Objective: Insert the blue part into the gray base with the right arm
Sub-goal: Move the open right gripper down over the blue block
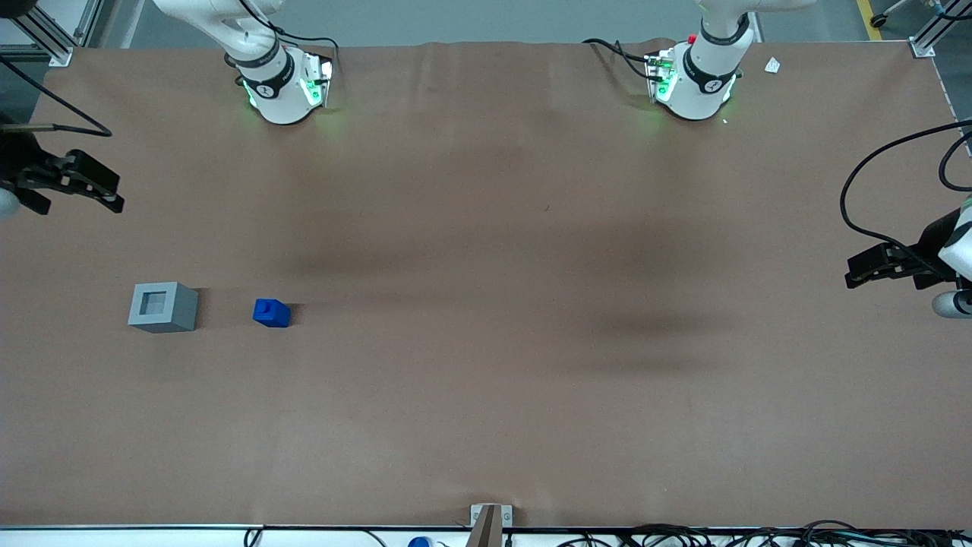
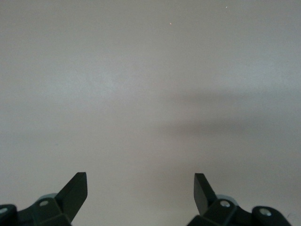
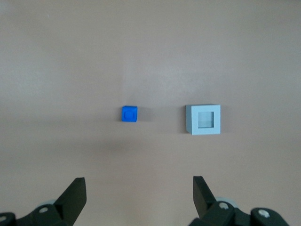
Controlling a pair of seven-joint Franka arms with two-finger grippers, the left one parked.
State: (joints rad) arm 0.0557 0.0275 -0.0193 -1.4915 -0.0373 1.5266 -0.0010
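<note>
The blue part (image 1: 271, 312) stands on the brown table with its raised stub up. The gray base (image 1: 162, 307) stands beside it, a short gap apart, with its square recess facing up, nearer the working arm's end of the table. My right gripper (image 1: 112, 190) hangs above the table at the working arm's end, farther from the front camera than both blocks. It is open and empty. In the right wrist view the gripper (image 3: 139, 181) has its fingers spread wide, with the blue part (image 3: 129, 114) and the gray base (image 3: 203, 119) well ahead of the fingertips.
Two white arm bases (image 1: 285, 83) (image 1: 695, 76) stand at the table's back edge. A small white scrap (image 1: 772, 65) lies near the back corner at the parked arm's end. A metal bracket (image 1: 490, 520) and cables sit at the front edge.
</note>
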